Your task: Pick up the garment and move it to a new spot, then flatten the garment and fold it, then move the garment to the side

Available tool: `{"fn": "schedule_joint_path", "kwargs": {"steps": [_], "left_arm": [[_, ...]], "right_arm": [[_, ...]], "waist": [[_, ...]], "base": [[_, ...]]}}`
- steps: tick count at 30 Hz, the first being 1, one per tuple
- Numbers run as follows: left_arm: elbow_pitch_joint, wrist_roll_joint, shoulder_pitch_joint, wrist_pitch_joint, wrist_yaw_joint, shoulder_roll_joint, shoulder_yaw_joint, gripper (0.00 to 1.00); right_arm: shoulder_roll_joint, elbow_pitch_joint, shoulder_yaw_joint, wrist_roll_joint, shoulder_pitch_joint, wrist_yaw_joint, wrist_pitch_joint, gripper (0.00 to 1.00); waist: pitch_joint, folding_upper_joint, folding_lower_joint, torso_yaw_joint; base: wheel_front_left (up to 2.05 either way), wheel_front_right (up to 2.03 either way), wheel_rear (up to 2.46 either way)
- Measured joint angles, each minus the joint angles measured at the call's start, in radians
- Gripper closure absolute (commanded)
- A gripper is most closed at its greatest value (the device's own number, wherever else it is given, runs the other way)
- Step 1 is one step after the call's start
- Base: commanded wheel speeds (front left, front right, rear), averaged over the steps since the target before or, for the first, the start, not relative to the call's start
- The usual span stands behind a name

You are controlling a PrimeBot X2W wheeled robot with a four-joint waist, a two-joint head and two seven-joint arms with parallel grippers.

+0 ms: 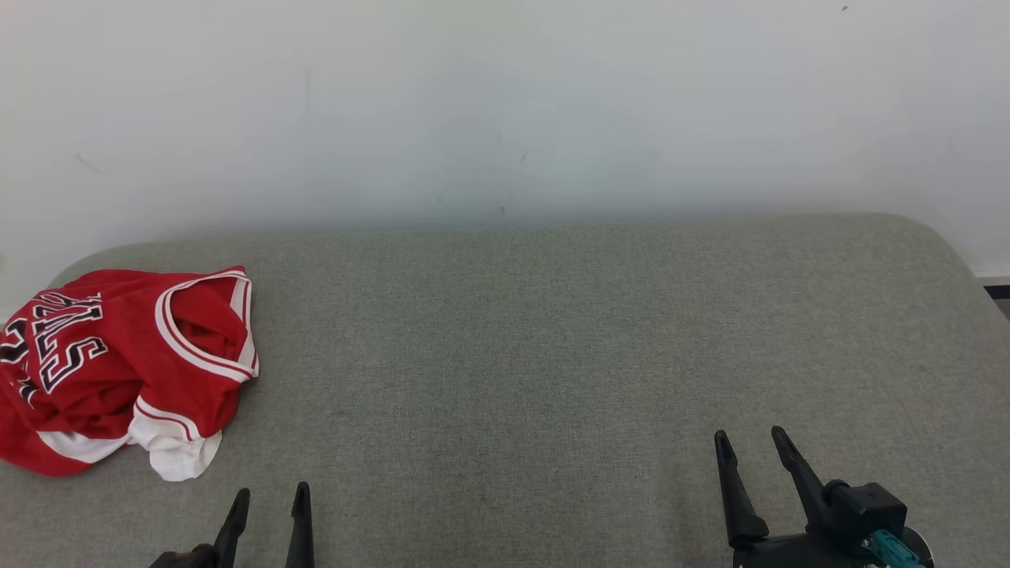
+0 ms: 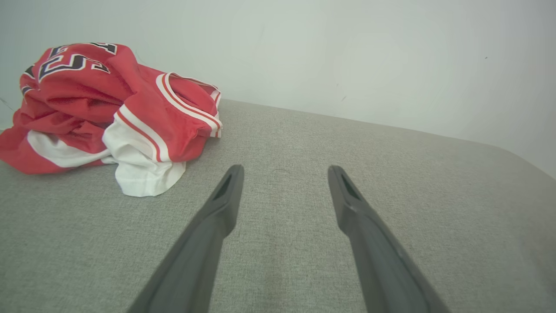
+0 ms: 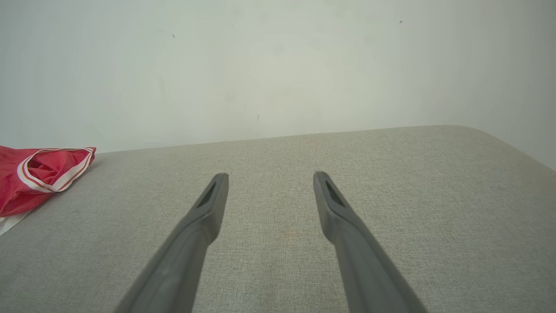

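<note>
The left gripper (image 1: 272, 490) and right gripper (image 1: 748, 432) have black tapered fingers (image 2: 208, 226); right bears a teal connector (image 1: 888, 544).

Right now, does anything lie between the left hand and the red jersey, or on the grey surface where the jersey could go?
Nothing visible does. Only bare grey surface separates the open left hand from the crumpled red jersey, ahead and to its left. The stretch toward the open right hand shows no object either.

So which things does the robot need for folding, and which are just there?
For the job:
red shirt, crumpled
left gripper, open
right gripper, open

Just there:
grey padded top, which the shirt lies on
white wall
</note>
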Motion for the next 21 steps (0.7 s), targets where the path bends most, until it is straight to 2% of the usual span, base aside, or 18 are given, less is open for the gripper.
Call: {"fn": "schedule_joint_path", "kwargs": {"steps": [14, 21], "left_arm": [[-0.004, 0.002, 0.001, 0.000, 0.008, -0.004, -0.010, 0.00], [-0.002, 0.010, 0.004, 0.000, 0.010, 0.001, -0.019, 0.00]], "right_arm": [[0.000, 0.004, 0.002, 0.000, 0.003, 0.000, -0.001, 0.00], [0.000, 0.007, 0.003, -0.004, 0.015, 0.000, 0.000, 0.00]], "waist": [[-0.004, 0.0000, 0.0000, 0.007], [-0.010, 0.0000, 0.0000, 0.034]], "base": [[0.00, 0.00, 0.00], [0.00, 0.00, 0.00]]}}
